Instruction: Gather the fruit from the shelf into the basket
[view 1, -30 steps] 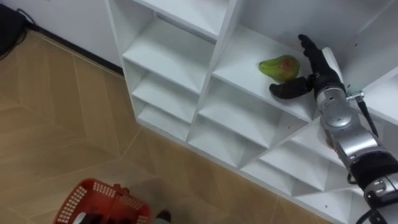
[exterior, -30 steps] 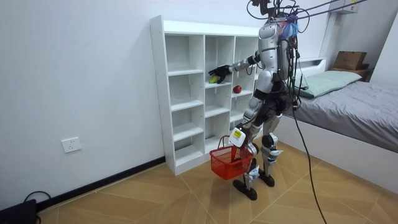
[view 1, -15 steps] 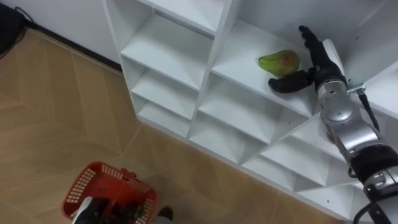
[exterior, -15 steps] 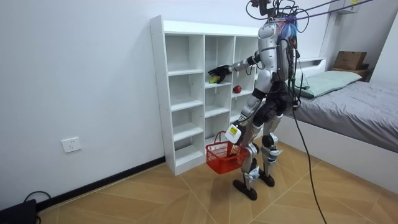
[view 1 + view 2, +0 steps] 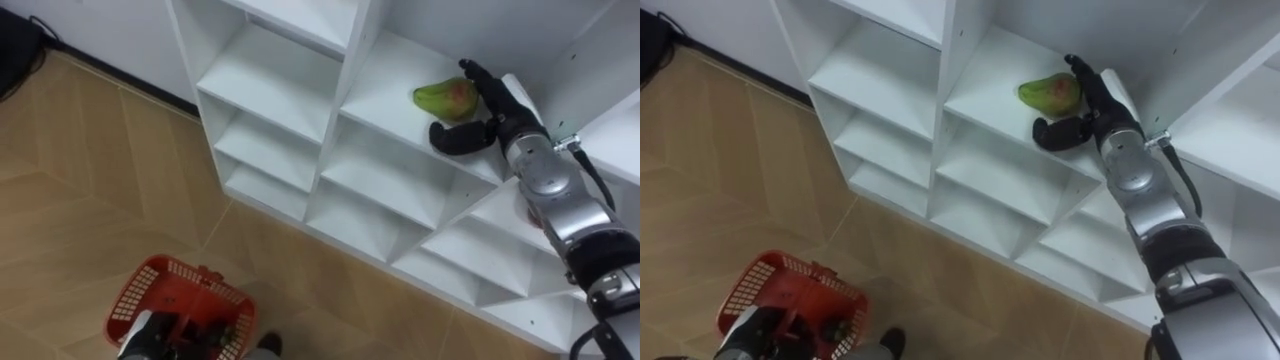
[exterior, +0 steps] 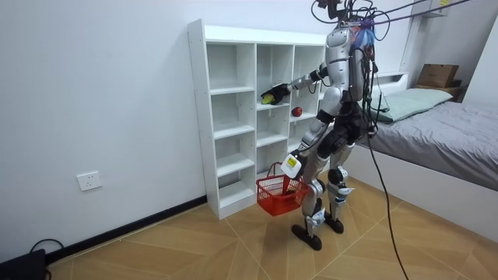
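Right hand (image 5: 503, 108), fingers open, sits at 3 o'clock of the fruit (image 5: 444, 97) on the shelf (image 5: 385, 80). Left hand (image 6: 295, 168) grips the basket (image 5: 190, 271) handle.

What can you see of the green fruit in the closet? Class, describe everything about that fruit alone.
The green fruit is pear-like in shape, smooth-skinned, green with a reddish-orange blush on one side. It looks whole and lies on its side on a white shelf in the closet's middle column. The robot's right hand is at its right side. The straight fingers reach over it and seem to touch it, and the thumb is spread in front, apart from it. Nothing else lies on that shelf.
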